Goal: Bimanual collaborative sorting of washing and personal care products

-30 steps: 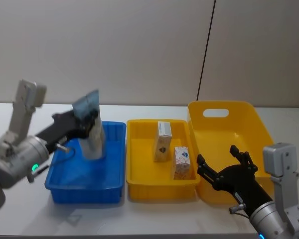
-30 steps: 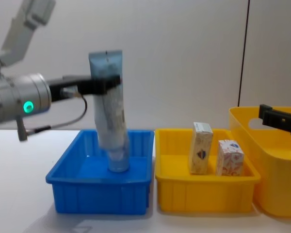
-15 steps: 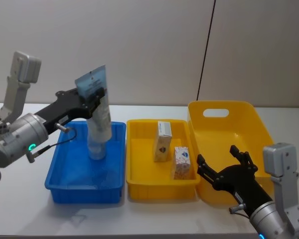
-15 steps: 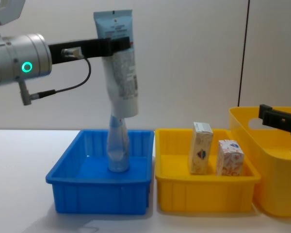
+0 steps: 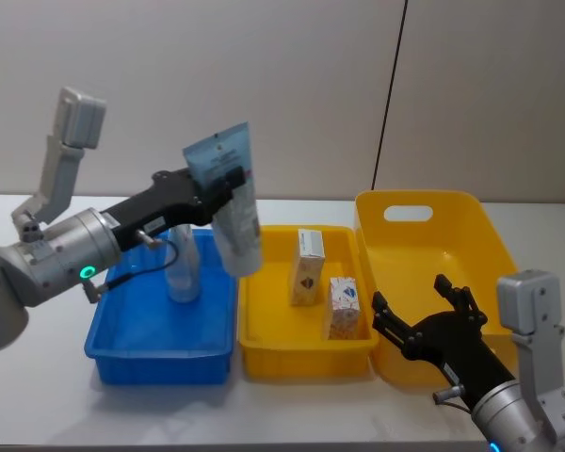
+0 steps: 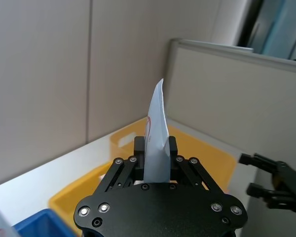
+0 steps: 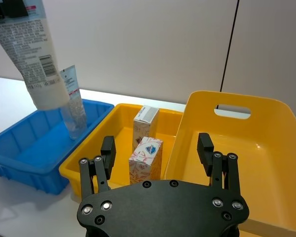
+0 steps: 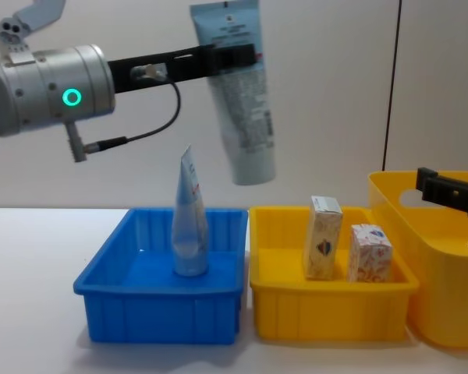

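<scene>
Two grippers: right gripper point(image 5: 411, 303), fingers spread, low before the yellow basket point(image 5: 508, 247); farther off, left gripper point(image 5: 230, 179) pinches the squeeze tube point(image 5: 235, 221) by its crimped end, long axis near-vertical, cap down, above the seam between blue tray point(image 5: 151, 331) and yellow tray point(image 5: 306, 363), high and left of the right gripper

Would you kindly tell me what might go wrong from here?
1. The left gripper pinches the held tube only near its crimped end; hanging tilted, it might slip or swing.
2. It hangs above the yellow tray's left edge, so lowering it there could knock the two upright cartons.
The right gripper is open near the yellow basket.
</scene>
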`<control>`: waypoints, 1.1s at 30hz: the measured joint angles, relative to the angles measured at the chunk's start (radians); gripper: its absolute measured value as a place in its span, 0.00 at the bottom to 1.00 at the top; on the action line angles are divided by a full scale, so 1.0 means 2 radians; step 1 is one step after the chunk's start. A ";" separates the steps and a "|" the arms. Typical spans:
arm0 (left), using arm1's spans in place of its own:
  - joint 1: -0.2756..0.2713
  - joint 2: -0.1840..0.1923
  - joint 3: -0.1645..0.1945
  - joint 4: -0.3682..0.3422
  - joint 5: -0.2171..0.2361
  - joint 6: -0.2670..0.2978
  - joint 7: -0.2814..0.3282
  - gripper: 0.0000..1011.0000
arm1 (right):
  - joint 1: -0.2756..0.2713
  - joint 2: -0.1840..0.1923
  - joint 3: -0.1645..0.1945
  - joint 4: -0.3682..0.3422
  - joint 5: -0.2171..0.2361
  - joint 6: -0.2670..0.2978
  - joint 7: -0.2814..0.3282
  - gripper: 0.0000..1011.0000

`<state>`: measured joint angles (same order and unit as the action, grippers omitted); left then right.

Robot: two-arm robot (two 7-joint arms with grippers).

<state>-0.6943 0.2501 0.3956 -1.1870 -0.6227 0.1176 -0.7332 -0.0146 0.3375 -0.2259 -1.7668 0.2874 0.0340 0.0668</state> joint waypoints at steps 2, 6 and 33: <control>-0.005 -0.004 0.004 0.008 -0.007 0.002 -0.015 0.22 | 0.000 0.000 0.000 0.000 0.000 0.000 0.000 0.99; -0.011 -0.011 0.012 0.022 -0.017 0.004 -0.038 0.22 | 0.000 0.000 0.000 0.000 0.000 0.000 0.000 0.99; -0.029 -0.039 0.039 0.069 -0.051 0.010 -0.115 0.22 | 0.026 0.012 0.011 -0.075 0.086 0.130 0.059 0.99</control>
<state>-0.7526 0.1714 0.4744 -1.0490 -0.7240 0.1384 -0.9625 0.0378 0.3624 -0.2030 -1.9164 0.4585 0.2930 0.1849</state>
